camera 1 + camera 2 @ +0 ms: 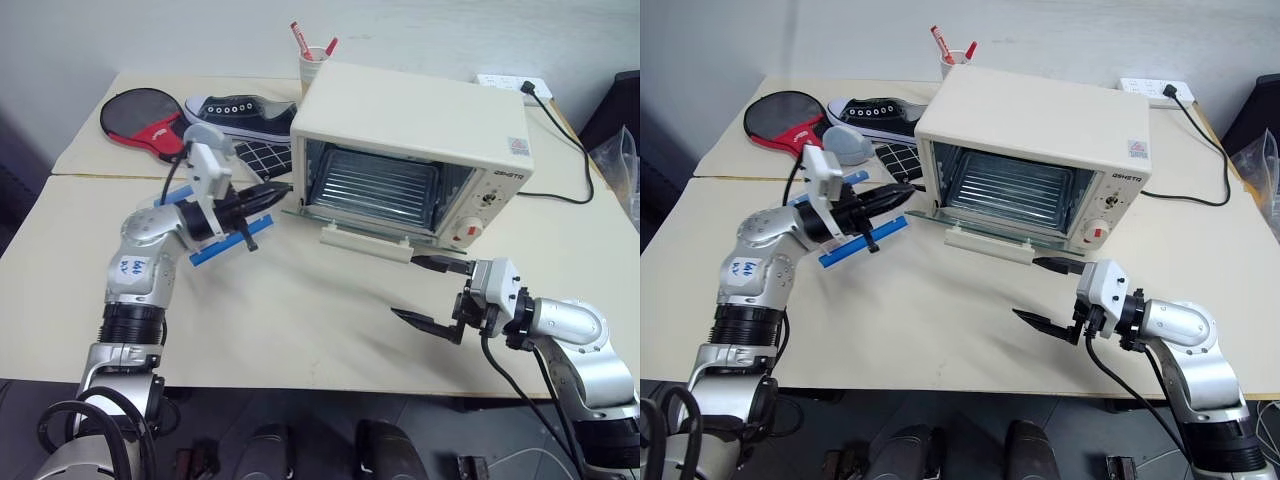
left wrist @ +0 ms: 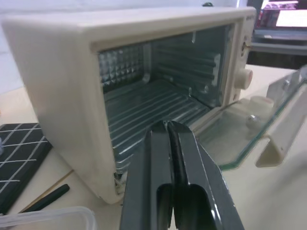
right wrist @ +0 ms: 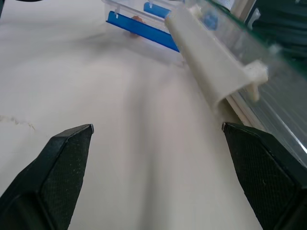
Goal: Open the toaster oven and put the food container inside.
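Note:
The cream toaster oven (image 1: 410,120) stands at the back of the table with its glass door (image 2: 249,129) folded only partway down. Its bar handle (image 1: 365,243) points toward me and the wire rack (image 1: 375,190) is exposed. My left gripper (image 1: 283,187) is shut with nothing between its fingers, its tips at the oven's front left corner. The food container (image 1: 228,243), clear with a blue clip, sits just below that hand and is largely hidden by it. My right gripper (image 1: 405,288) is open and empty, just in front of the handle's right end.
Behind the left arm lie a dark sneaker (image 1: 240,115), a red-and-black paddle (image 1: 145,115) and a black checked pad (image 1: 262,155). A cup of pens (image 1: 313,62) stands behind the oven. A power strip (image 1: 510,85) and its black cable (image 1: 560,150) run along the back right.

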Robot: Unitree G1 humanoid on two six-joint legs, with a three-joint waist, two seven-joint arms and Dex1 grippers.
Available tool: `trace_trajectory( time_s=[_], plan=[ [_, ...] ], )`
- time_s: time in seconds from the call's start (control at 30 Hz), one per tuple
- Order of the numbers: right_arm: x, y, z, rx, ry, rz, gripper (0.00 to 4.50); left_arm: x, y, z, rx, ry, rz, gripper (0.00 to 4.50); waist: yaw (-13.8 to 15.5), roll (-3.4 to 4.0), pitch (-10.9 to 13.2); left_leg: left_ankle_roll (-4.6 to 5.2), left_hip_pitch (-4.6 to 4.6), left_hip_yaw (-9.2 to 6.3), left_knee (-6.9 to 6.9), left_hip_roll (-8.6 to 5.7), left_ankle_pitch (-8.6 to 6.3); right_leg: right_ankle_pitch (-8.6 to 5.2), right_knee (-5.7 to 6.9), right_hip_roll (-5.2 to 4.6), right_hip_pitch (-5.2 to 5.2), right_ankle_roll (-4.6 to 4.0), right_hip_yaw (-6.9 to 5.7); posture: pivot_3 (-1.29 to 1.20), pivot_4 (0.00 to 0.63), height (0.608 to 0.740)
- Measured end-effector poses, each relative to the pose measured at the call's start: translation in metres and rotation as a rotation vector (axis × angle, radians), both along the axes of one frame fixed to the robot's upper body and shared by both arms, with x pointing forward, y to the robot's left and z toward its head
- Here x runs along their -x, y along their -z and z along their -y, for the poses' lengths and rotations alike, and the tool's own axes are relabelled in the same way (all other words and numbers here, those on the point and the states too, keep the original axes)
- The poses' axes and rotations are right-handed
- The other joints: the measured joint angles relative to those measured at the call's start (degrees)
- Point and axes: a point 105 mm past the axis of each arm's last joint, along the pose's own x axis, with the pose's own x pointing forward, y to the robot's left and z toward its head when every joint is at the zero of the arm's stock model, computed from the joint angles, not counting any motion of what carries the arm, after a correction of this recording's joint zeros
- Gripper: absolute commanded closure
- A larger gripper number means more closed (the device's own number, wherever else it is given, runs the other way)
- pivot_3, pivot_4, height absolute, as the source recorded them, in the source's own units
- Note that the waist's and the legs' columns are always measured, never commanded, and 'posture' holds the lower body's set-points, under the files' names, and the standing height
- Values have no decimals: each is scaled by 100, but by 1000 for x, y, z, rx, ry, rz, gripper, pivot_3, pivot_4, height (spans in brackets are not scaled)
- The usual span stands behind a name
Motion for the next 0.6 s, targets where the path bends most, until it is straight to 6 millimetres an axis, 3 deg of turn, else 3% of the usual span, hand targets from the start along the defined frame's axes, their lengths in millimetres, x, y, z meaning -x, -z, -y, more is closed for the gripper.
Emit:
trace_trajectory(
  time_s=[0.2,0.43,0.6],
  plan=[
    [25,21,23,-18,126,-73,0,7,24,6,-87,51,-37,4444,33,-1,0,1,-7,9,12,2,0,1,-1,-2,6,1,0,0,150,740],
    [69,54,71,8,365,-171,0,22,52,14,-250,124,-64,4444,19,-1,0,2,5,6,5,5,-1,1,5,-2,7,2,13,0,150,740],
    [76,51,88,7,459,-142,0,30,67,23,-275,114,-78,4444,-22,0,0,2,20,3,-4,16,-1,1,10,-1,6,1,27,0,150,740]
  ],
)
